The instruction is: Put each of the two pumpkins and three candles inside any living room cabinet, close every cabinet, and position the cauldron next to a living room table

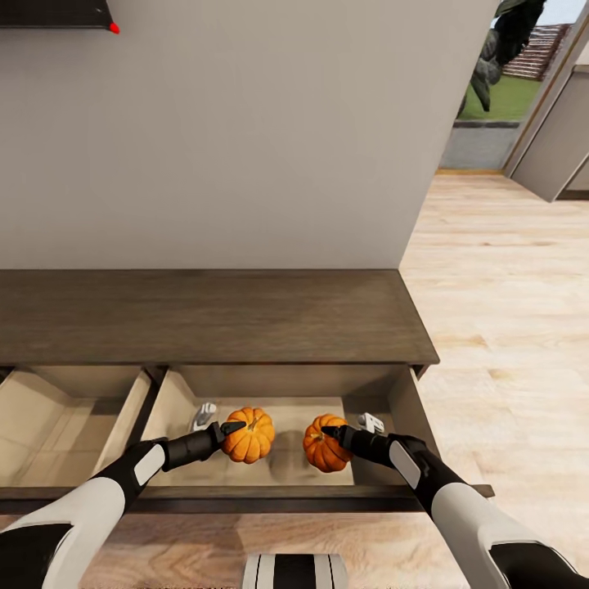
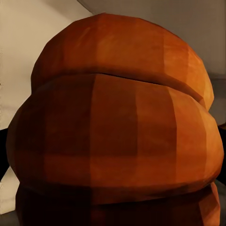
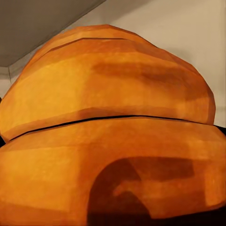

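Observation:
The dark-brown cabinet [image 1: 213,315] stands against the wall with two pale drawers pulled open. Both orange pumpkins are inside the right drawer [image 1: 401,401]. My left gripper [image 1: 237,431] is shut on the left pumpkin [image 1: 252,440], one black finger lying over its top. My right gripper [image 1: 329,432] is shut on the right pumpkin [image 1: 321,450] in the same way. Ribbed orange skin sits very close in the left wrist view [image 2: 117,132] and the right wrist view [image 3: 108,117]. I cannot tell whether the pumpkins rest on the drawer floor. The cauldron and table are out of view.
The left drawer [image 1: 57,409] is open beside it. The two small pale objects [image 1: 203,415] [image 1: 370,422] beside the pumpkins are parts of my grippers. Wood floor [image 1: 507,311] runs right toward the glass patio door [image 1: 499,90]. A dark TV corner [image 1: 57,12] hangs above.

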Robot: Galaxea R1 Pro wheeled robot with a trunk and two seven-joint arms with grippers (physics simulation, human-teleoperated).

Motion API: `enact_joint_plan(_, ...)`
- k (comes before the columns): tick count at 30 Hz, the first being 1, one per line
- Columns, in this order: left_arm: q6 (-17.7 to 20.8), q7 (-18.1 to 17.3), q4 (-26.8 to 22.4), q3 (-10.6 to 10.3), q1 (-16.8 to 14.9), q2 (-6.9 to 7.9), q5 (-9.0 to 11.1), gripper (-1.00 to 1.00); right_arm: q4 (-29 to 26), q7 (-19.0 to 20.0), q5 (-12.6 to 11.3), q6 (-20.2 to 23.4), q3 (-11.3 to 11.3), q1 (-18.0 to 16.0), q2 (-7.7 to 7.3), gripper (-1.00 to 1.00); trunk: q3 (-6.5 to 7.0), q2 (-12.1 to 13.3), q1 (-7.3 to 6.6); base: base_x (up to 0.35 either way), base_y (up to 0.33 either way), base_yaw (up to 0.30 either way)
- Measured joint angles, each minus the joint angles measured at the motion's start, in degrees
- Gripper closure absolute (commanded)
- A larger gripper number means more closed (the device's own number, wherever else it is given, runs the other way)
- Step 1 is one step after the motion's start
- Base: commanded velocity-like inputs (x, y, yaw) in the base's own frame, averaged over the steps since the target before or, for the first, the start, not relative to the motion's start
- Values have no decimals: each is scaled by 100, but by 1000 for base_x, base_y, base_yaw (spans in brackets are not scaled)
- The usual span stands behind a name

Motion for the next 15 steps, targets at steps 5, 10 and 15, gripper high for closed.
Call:
enact_joint_plan(5,-2,0,0,-3,0,3,0,100,-92,0,-3,10,1,-1,-8,100,-46,0,0,0,0,0)
enact_joint_plan(10,-2,-1,1,11,-10,1,-5,100,-194,-1,10,4,6,0,-9,100,-81,-2,-4,0,0,0)
enact_joint_plan(15,-1,-10,-1,50,-13,5,3,100,-237,-10,18,-2,6,0,-5,100,-83,-2,-3,0,0,0)
